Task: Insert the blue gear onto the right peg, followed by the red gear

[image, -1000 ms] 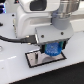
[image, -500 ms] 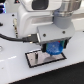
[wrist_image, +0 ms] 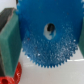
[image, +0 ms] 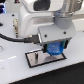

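The arm is filling the upper half of the exterior view, and the white bench [image: 12,70] is stretching across the lower part of the frame. On it, at lower centre, the grey black-rimmed plate [image: 37,60] is lying flat. The pincer [image: 55,49] is hanging over the plate's end toward the exterior view's right, clamped on the blue gear [image: 54,48], which is sitting just above the plate surface. By my judgement the first insertion is under way but not finished: the gear is not yet released, and the red gear is yet to be fetched.

The exterior view is giving the height over the plate but is hiding the right peg behind the gear. The wrist view is giving what it lacks: the blue gear [wrist_image: 47,40] is filling the centre of the frame, a green finger pad [wrist_image: 10,42] is pressing its edge at the left, and the centre hole is showing something dark inside, perhaps the peg tip. A red piece, likely the red gear [wrist_image: 12,75], is peeking in at the lower left corner.
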